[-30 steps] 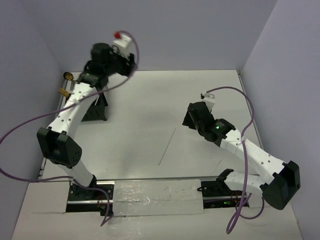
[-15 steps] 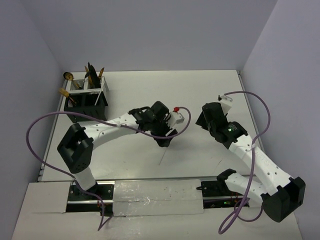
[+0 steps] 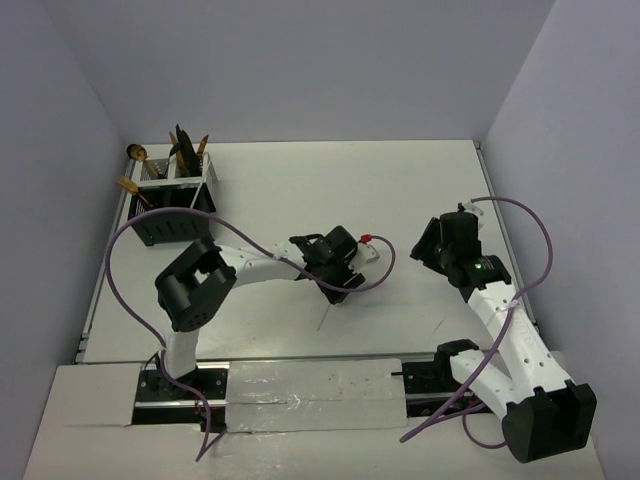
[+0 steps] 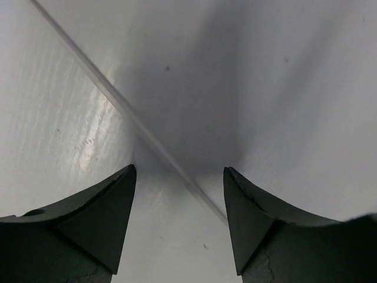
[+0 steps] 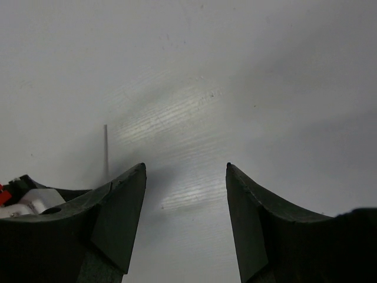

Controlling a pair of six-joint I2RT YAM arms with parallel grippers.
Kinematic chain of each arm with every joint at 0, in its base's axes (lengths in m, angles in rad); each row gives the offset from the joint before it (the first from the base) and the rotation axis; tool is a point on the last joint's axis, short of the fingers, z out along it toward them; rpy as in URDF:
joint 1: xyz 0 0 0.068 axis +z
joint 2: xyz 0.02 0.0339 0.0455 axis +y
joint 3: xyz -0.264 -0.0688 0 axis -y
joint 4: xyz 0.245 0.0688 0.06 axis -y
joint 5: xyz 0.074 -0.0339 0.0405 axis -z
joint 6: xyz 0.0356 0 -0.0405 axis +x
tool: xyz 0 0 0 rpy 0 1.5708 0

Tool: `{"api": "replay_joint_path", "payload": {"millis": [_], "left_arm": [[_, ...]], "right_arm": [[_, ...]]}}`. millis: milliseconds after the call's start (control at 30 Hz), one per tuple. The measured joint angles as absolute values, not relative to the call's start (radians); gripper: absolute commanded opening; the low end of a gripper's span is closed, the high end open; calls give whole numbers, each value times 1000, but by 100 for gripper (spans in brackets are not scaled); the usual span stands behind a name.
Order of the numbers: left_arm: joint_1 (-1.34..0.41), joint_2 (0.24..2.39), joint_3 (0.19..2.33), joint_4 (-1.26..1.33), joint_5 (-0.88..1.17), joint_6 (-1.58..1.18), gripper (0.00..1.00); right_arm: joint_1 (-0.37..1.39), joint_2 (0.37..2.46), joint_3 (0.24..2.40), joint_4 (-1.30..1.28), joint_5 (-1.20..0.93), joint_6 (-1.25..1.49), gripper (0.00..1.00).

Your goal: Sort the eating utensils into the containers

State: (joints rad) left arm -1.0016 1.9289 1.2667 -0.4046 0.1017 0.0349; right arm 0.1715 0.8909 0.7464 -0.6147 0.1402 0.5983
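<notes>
The containers, a black caddy (image 3: 176, 222) with perforated silver panels, stand at the far left of the table. Several eating utensils (image 3: 181, 152) with gold heads and dark handles stand upright in it; one gold head (image 3: 133, 152) sticks out to the left. My left gripper (image 3: 335, 293) (image 4: 179, 171) hangs open low over the middle of the table, astride a thin white stick (image 4: 135, 121) and holding nothing. Over the right side of the table my right gripper (image 3: 430, 245) (image 5: 185, 168) is open and empty above bare table.
The thin white stick (image 3: 322, 318) lies slanted on the white table (image 3: 300, 190) near its front middle; it also shows at the left of the right wrist view as a thin line (image 5: 106, 147). Purple walls close in the back and both sides.
My left arm has swung from above the caddy down to the table's middle, over the stick. My right arm has drawn back toward the right.
</notes>
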Motion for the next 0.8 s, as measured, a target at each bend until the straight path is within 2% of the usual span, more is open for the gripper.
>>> {"api": "replay_joint_path", "payload": {"millis": [100,200,433,500,533,567,800], "left_arm": [[-1008,1965,1310,-399,68,30,63],[-1016,1996,1346,-398,31,30,49],[-1053,2001,1352,-403,-46,89,41],[-1061,2001,1351,-406,-47,102,22],[-1064,2001,1350,-407,-45,106,3],[-1066,2001,1348,-407,-42,106,0],[-1053,1996,1348,-412,-40,118,0]], "right_arm": [[169,873,726,-616,118,578,64],[169,838,717,-622,116,559,64],[169,741,717,-635,154,527,64],[169,739,717,-635,158,524,64],[169,741,717,-635,158,522,64],[169,744,717,-635,160,521,64],[169,754,718,-636,165,511,64]]}}
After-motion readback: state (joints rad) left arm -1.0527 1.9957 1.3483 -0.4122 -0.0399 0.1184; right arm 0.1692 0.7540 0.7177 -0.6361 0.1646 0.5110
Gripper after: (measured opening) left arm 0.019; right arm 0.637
